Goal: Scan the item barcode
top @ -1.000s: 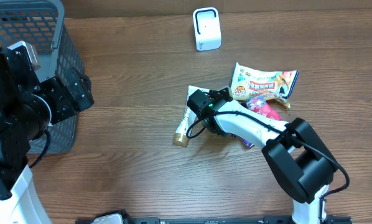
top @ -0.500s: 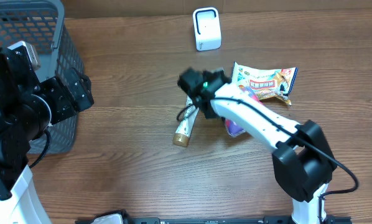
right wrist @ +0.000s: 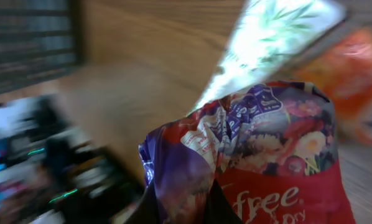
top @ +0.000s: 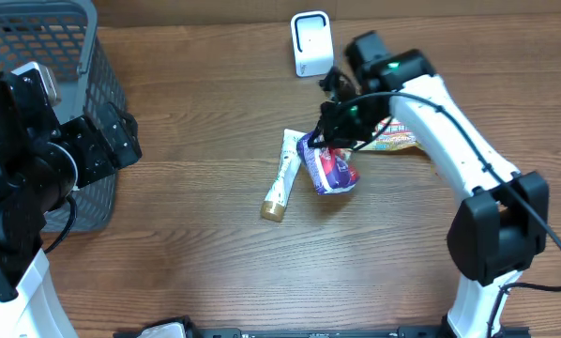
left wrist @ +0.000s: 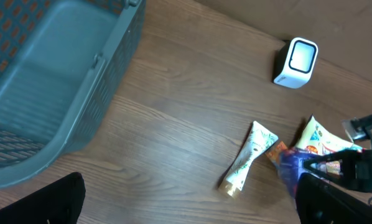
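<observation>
A wooden desk (top: 196, 244) carries all items but the purple pack, held up in my right gripper. A grey mesh basket (top: 100, 89) stands at its far left corner, its interior plainly visible from my left wrist. A white tube (top: 285, 169) with leaf print lies flat mid-desk, its gold cap (top: 273, 209) toward the near edge. A white-and-orange snack bag (top: 400, 141) lies to the right, well apart from the basket.

The counter (top: 196, 263) lies open in the middle and at the front, the basket (top: 102, 103) blocks the far left, and the tube (top: 284, 174), the pouch (top: 327, 169) and the scanner (top: 310, 43) stand in the way toward the right.
</observation>
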Motion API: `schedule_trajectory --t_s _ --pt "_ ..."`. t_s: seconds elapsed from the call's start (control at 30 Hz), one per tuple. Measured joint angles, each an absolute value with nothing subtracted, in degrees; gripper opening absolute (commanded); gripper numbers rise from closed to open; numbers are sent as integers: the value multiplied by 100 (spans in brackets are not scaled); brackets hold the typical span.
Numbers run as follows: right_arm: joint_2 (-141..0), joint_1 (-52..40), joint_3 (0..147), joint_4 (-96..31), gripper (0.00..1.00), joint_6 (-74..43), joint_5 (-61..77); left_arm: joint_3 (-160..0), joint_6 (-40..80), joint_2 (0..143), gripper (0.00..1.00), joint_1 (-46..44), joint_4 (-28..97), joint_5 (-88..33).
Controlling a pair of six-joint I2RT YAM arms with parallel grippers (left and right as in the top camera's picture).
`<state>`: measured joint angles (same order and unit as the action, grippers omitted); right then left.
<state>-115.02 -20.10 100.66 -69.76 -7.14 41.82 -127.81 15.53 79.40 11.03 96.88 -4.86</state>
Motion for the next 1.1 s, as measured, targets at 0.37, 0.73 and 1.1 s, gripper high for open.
schedule_trajectory --t_s 0.37,0.73,1.1 --pt "-11502 -897 7712 -5323 34 -821 6344 -12781 1553 7940 100 1103 9688 -484" --pt "-11502 674 7747 -6292 56 -1393 3942 -12781 1553 7940 100 1103 9690 -484" --pt "-11402 631 9596 -7640 57 -884 2751 -12781 1553 7940 100 1103 9688 -484"
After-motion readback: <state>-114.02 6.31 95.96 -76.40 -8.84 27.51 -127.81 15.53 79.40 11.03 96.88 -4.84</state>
